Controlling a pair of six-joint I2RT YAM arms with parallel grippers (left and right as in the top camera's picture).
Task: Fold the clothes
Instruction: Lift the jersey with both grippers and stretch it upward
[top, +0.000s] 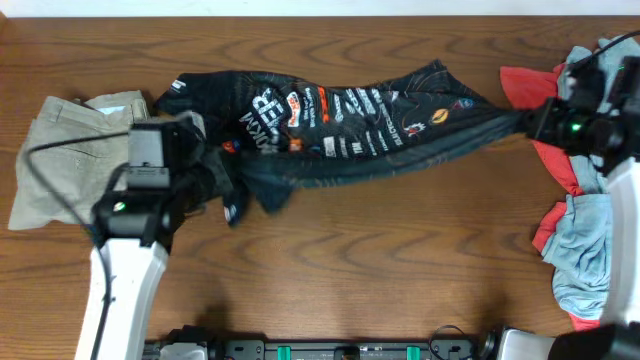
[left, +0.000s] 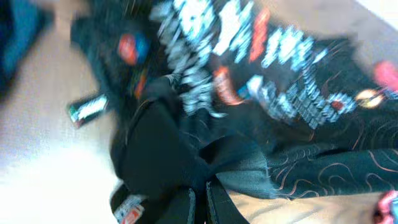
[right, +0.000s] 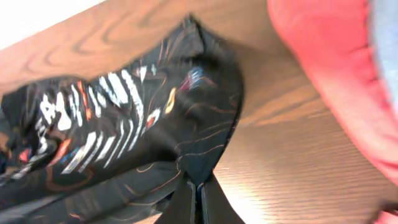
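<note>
A: Left end?
B: Folded khaki garment (top: 65, 160); beside it, left gripper (left: 200, 198) closed on jersey (top: 350, 115), bunched edge.
A: Rightward?
B: Jersey stretched along table (top: 380, 270); right gripper (right: 198, 196) pinched tight on its other end, near red-blue pile (top: 580, 240). Likely spreading step; next: lay it flat, untwisted.

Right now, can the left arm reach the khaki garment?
Probably not yet: its jaws are shut on the jersey, though the khaki garment lies close beside it, uncovered.
</note>
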